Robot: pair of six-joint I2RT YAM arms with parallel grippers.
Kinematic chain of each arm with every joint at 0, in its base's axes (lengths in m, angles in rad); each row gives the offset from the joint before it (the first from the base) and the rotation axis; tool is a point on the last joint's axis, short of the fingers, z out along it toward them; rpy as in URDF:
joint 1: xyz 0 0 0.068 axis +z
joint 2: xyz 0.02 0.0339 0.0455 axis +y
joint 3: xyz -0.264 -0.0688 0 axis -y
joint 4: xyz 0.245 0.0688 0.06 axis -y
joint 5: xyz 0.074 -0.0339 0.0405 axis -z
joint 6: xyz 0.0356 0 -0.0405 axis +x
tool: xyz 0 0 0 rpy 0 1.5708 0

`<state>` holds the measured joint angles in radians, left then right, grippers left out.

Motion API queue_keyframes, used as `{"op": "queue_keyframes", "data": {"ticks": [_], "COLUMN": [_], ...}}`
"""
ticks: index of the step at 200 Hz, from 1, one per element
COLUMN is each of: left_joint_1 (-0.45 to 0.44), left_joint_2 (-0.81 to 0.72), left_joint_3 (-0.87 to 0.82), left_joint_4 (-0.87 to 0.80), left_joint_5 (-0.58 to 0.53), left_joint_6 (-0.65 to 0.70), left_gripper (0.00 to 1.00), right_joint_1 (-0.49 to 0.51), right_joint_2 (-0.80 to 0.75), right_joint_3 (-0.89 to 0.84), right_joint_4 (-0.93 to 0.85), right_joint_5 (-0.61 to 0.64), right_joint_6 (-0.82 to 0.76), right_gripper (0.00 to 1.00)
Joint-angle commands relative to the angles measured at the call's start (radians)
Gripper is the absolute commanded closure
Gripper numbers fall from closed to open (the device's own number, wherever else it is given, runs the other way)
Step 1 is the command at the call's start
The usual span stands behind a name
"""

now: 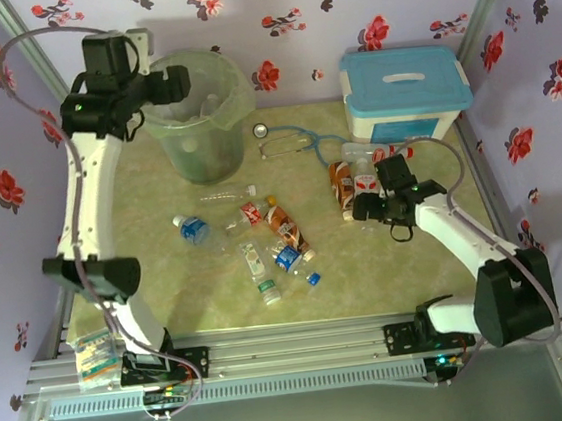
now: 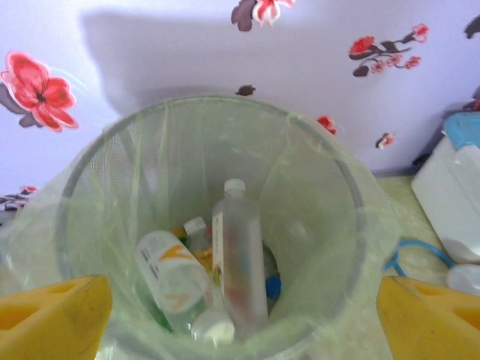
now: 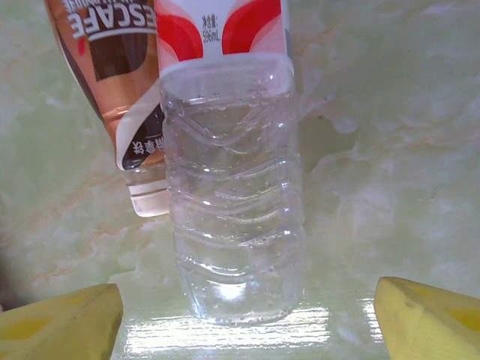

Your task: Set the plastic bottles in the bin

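Two labels readable: brown bottle "ESCAFE", clear bottle "596mL"; right pincer wide, left pincer wide over bin.

Several plastic bottles lie heaped inside the bag-lined, translucent green bin standing far left, while loose bottles lie scattered sideways across the tabletop centre.

Clear ribbed plastic bottle; glossy tabletop; translucent bin.
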<state>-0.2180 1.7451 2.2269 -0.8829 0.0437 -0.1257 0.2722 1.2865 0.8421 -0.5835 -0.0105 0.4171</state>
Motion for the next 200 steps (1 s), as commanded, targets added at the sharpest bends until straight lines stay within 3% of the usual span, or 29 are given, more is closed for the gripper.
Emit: {"op": "queue_keyframes", "data": {"ticks": [1,52,93,114,133,147,200], "left_joint_1": [0.006,0.006,0.006,0.005,-0.013,-0.036,-0.087], "left_joint_2": [-0.123,-0.517,-0.686,-0.721,-0.748,-0.753,-0.738], "left_joint_3": [-0.205,-0.846,-1.193,-1.372,-1.563,-1.634,-1.661], "left_joint_4": [0.041,0.227,0.358,0.564,0.880,0.974,0.934], "left_joint_5": [0.057,0.111,0.179,0.276,0.317,0.268,0.206], "left_joint_6": [-0.050,-0.212,-0.386,-0.566,-0.790,-0.850,-0.853], "left_gripper": [0.07,0.06,0.06,0.06,0.06,0.06,0.06], "right_joint_1": [0.000,-0.001,0.000,-0.001,0.000,0.000,0.001], "right_joint_2": [0.046,0.160,0.225,0.258,0.272,0.271,0.238], "right_joint_3": [-0.002,-0.003,-0.001,-0.004,-0.021,-0.038,-0.023], "right_joint_4": [0.062,0.107,0.132,0.149,0.182,0.205,0.143], "right_joint_5": [-0.030,-0.060,-0.074,-0.085,-0.105,-0.107,-0.071], "right_joint_6": [-0.002,-0.005,-0.006,-0.004,0.014,0.025,0.001], "right_gripper": [0.09,0.10,0.19,0.24,0.28,0.29,0.38]}}
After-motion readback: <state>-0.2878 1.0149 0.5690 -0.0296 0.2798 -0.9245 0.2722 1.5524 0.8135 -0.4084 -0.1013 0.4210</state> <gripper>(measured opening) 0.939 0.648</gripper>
